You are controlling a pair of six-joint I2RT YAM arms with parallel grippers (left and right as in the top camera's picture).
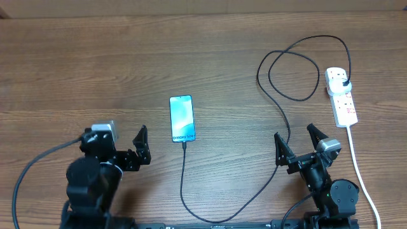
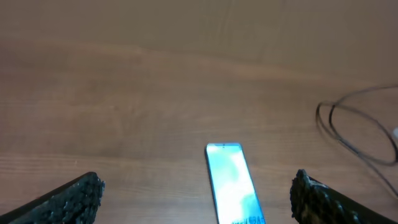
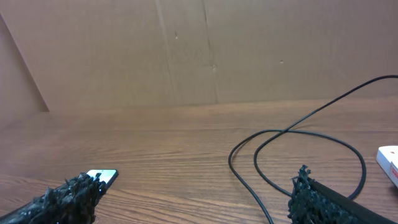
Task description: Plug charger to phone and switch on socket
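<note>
Phone (image 1: pixel 182 119): slim, lying flat on the table (image 1: pixel 95 70). The screen is lit blue-white, with text along the short edge nearest the arms. It lies just ahead of the left gripper (image 1: pixel 144 147), slightly to its right, and well to the left of the right gripper (image 1: pixel 297 141).

Both grippers stand spread wide, holding nothing.

Charger (image 1: pixel 182 168): thin black cable. Its tip meets the phone's near edge and its plug sits in the socket (image 1: pixel 345 105), ahead and to the right of the right gripper.

Whether the tip is fully seated cannot be told. The switch positions are too small to read. The right wrist view cuts the socket off at the frame edge, and the left wrist view crops the phone's near end.
</note>
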